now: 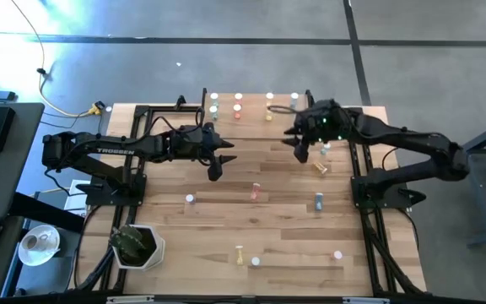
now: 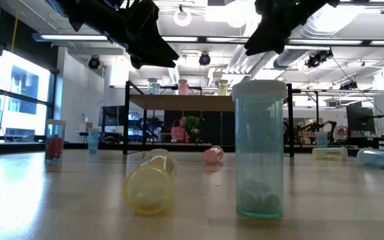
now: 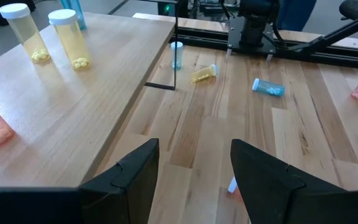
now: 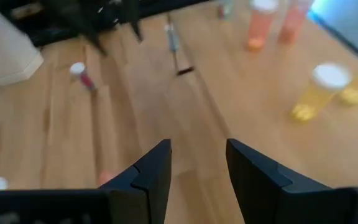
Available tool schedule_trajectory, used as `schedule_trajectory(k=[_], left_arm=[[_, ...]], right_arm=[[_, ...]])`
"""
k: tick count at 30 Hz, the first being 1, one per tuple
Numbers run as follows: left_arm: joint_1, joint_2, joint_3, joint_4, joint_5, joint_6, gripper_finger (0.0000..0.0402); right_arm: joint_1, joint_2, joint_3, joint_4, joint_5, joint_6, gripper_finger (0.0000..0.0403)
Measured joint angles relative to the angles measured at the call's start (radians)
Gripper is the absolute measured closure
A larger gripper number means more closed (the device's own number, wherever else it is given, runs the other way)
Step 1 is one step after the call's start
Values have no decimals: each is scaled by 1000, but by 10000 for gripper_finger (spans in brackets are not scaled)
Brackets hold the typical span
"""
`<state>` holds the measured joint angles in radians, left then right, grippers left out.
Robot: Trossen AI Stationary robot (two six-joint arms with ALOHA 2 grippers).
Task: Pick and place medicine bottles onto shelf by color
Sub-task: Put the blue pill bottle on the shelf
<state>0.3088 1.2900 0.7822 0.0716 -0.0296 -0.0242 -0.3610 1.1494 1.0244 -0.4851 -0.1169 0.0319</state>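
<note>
On the light-wood desk [image 1: 226, 236], small white-capped medicine bottles lie scattered. Nearest the low camera, a blue-green bottle [image 2: 259, 150] stands upright, cap up, beside a yellow bottle [image 2: 152, 181] lying flat with its long axis toward that camera. More bottles stand upright on the raised light-wood shelf [image 3: 73, 93]. The left gripper [image 3: 193, 177] and right gripper [image 4: 197, 168] hover just beside the shelf, jaws apart, empty.

Shelf [image 1: 253, 114] at far edge holds upright bottles [image 1: 238, 105]; left pincer [image 1: 218, 162], right pincer [image 1: 301, 149] hover nearby.
</note>
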Motion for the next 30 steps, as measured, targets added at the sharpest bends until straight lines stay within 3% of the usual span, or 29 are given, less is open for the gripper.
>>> schedule_trajectory(k=[15,30], left_arm=[[-23,0,0,-140,-30,-69,213],[-81,-152,1,-584,-236,-232,213]], right_arm=[[224,-19,-195,-29,146,298,257],[312,-19,-268,-20,275,380,257]])
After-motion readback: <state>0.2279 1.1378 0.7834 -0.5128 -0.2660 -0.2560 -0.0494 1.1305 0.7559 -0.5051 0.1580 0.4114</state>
